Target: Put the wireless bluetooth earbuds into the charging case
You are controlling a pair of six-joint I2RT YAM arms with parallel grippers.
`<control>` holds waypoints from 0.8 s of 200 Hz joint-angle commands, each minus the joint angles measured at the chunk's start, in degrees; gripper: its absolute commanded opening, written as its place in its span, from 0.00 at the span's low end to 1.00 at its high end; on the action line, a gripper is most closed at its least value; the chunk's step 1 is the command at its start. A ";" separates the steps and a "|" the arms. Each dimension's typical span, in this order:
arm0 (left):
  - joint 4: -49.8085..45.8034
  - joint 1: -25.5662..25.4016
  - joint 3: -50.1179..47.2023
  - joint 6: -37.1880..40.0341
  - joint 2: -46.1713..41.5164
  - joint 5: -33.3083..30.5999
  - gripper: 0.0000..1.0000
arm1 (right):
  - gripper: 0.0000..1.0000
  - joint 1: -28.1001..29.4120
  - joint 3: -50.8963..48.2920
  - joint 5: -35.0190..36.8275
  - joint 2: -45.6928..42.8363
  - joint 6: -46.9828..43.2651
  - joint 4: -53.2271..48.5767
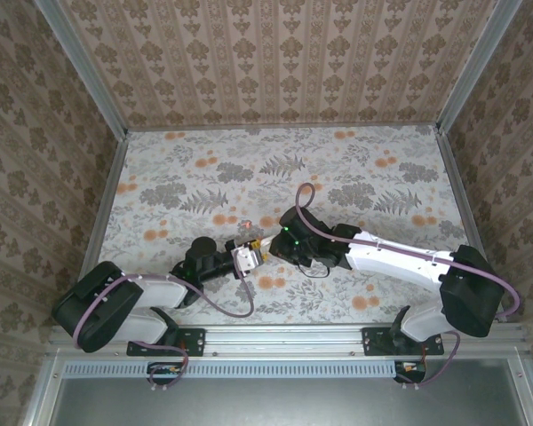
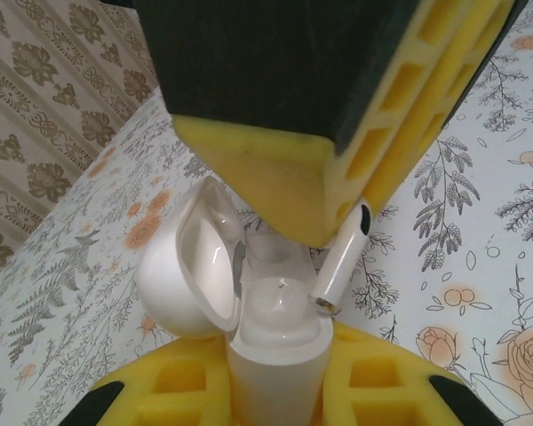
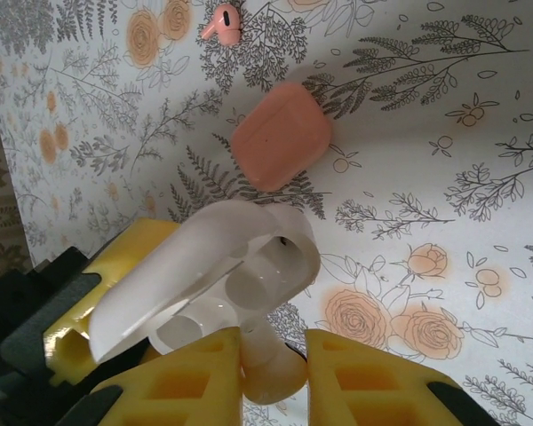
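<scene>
Left gripper: clamped on the base of the white charging case, a yellow pad on each side.
Right gripper: part open around the white earbud, its bulb between the yellow fingers.
Top view: left gripper just at 8 o'clock of the right gripper, tips nearly meeting over the floral table.
White charging case: upright, lid swung open toward 9 o'clock; two round wells visible in the right wrist view.
White earbud: tilted, stem end down at the 3 o'clock rim of the case mouth; touching or not, cannot tell.
Coral case: closed, flat on the table, at 12 o'clock of the white case, apart from it.
Coral earbud: on the table, near the coral case at its 11 o'clock.
</scene>
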 commanded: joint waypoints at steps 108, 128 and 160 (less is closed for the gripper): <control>-5.57 -2.31 2.35 4.75 -3.01 -1.91 0.01 | 0.23 0.12 1.96 -1.08 2.96 3.12 3.68; -5.71 -2.49 2.43 4.79 -3.04 -2.06 0.02 | 0.26 0.19 2.12 -1.38 3.15 3.47 4.52; -5.74 -2.64 2.52 4.64 -2.95 -2.22 0.01 | 0.27 0.21 2.20 -2.20 3.86 4.27 6.47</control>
